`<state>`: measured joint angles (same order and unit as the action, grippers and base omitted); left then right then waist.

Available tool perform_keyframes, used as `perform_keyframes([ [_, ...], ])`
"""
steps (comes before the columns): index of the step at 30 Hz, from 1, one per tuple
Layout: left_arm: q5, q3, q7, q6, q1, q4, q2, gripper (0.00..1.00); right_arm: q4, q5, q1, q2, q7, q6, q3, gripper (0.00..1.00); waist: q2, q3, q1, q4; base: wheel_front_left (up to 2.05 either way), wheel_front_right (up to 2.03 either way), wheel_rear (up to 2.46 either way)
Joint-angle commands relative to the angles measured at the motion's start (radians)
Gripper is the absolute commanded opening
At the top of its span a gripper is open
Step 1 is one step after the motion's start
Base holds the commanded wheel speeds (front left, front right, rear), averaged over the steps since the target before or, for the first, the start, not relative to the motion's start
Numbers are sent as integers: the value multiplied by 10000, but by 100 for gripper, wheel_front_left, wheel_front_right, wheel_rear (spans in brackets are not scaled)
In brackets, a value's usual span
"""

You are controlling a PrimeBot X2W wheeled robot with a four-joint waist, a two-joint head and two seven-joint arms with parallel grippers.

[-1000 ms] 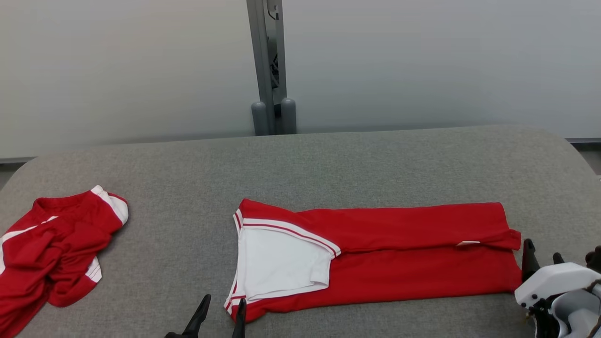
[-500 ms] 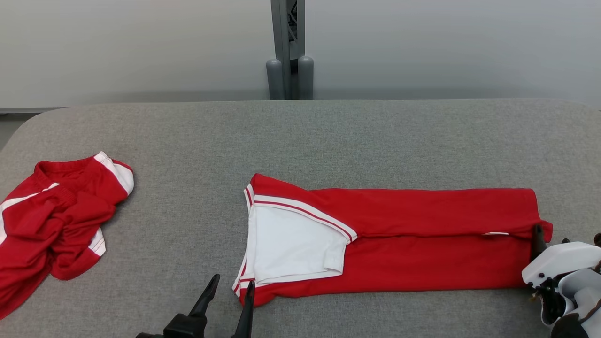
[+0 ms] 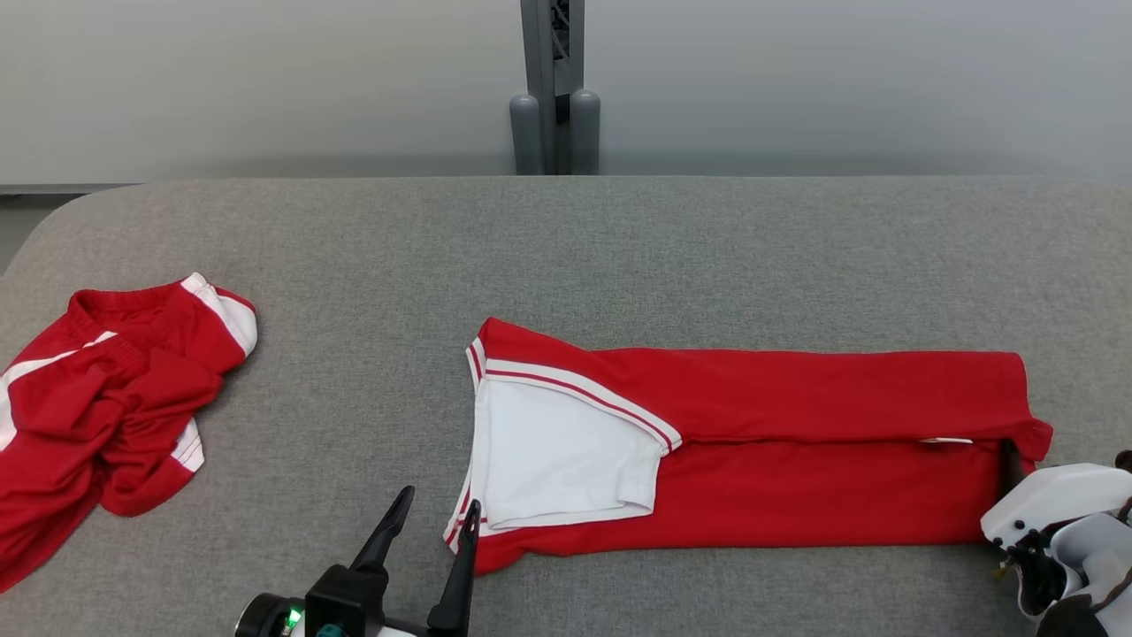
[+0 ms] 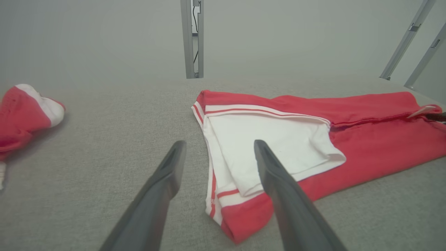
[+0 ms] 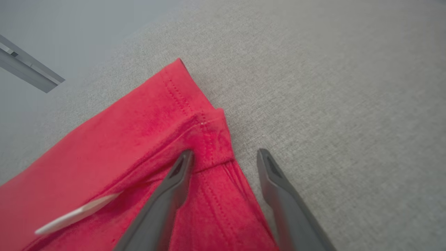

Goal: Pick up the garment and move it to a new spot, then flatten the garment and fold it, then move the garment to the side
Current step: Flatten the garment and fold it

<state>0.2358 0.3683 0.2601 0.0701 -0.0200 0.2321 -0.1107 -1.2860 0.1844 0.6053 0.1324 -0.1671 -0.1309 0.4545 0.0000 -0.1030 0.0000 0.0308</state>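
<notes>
The garment (image 3: 796,442), a red shirt with white sleeve panels, lies folded into a long strip across the grey table (image 3: 619,248). My left gripper (image 3: 440,500) stands open at the near left corner of the strip, by the white sleeve. In the left wrist view the left gripper (image 4: 219,143) has one finger over bare table and the other over the sleeve of the garment (image 4: 348,139). My right gripper (image 3: 1026,456) is at the strip's right end. In the right wrist view the right gripper (image 5: 225,151) is open, and the red hem corner of the garment (image 5: 139,146) lies between its fingers.
A second red and white shirt (image 3: 106,416) lies crumpled at the table's left edge, seen too in the left wrist view as a red and white shirt (image 4: 24,115). A grey post (image 3: 555,88) stands behind the table's far edge. Bare table stretches behind the strip.
The head camera has tilted, so the whole scene sits higher in the picture. My right gripper has moved in onto the right hem of the strip. More of the left gripper shows.
</notes>
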Motion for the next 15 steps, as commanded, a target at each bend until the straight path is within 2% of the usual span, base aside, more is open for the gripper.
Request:
perform_keyframes([
  [1,-80,-11,41,-57,152,-54,-75,100,-44,-1,15,86,56,4,80,80,0,-36,0,55,0,0,0],
  [3,-79,6,43,-68,149,-79,-105,100,-52,12,15,100,229,4,198,49,0,-68,0,106,0,0,0],
  [6,-47,24,46,-61,154,-95,-120,100,-81,-82,-111,70,648,7,318,35,0,-113,0,172,0,0,0],
  [7,-47,24,46,-61,154,-95,-120,100,-81,-82,-111,70,648,7,318,35,0,-113,0,172,0,0,0],
  [9,-13,34,47,-53,155,-96,-120,100,-96,-166,-176,61,873,17,376,15,0,-124,0,195,0,0,0],
  [10,1,39,48,-49,159,-90,-119,100,-102,-211,-186,62,914,22,407,0,0,-126,0,202,0,0,0],
  [15,71,72,51,-16,172,-23,-82,100,-91,-420,-149,173,581,28,467,0,0,-44,0,194,0,0,0],
])
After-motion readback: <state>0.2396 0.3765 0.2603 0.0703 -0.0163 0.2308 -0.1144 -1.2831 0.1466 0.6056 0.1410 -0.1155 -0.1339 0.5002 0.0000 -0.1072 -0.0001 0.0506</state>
